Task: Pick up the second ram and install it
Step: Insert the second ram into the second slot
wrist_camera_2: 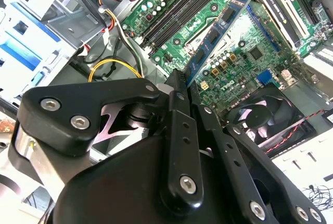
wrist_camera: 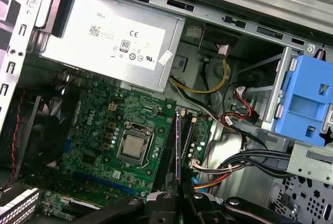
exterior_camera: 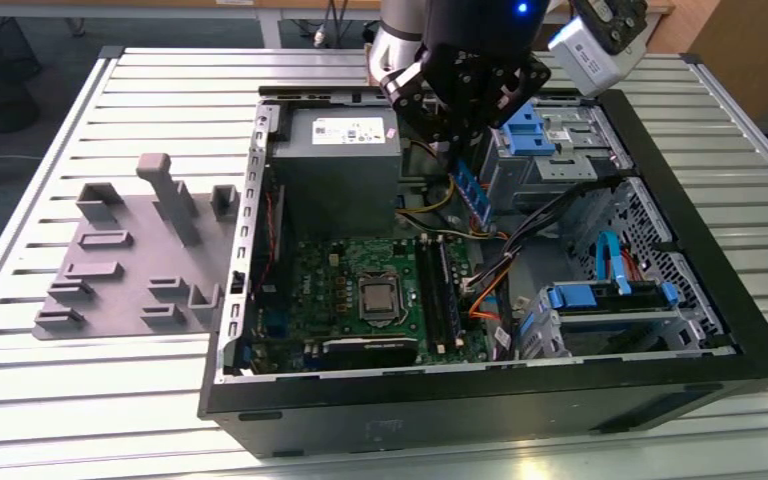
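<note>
We see the gripper (exterior_camera: 468, 150) pinching the second ram (exterior_camera: 472, 196) by its upper end, so the stick hangs below the fingers, long axis slanting down over the open computer case (exterior_camera: 704, 250). The memory slots (exterior_camera: 440, 290) on the motherboard (exterior_camera: 344, 270) lie below it, apart.
</note>
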`<state>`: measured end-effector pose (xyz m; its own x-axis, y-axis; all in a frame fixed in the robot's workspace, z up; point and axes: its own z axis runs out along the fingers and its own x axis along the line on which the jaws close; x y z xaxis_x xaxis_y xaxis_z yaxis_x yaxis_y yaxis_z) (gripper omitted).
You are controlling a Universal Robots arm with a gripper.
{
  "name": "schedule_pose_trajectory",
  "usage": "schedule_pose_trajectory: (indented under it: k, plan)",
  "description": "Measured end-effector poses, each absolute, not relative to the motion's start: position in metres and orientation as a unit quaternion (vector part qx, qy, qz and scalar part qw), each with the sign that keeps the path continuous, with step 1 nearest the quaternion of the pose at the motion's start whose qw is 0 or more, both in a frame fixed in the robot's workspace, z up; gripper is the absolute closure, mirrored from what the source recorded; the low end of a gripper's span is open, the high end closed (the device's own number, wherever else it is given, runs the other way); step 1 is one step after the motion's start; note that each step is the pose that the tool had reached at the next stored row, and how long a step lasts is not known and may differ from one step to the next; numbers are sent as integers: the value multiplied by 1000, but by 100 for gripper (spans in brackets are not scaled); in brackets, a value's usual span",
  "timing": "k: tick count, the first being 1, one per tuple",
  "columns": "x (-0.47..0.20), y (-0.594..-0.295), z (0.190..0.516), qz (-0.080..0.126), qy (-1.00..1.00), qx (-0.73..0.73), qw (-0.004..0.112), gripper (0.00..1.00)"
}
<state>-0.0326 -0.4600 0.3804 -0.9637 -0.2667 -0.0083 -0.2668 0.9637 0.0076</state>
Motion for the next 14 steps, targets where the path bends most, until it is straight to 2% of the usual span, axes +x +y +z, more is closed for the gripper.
schedule_pose_trajectory:
  k: [14]
  plan:
    - [-33,-460,380,4,992,-129,4,86]
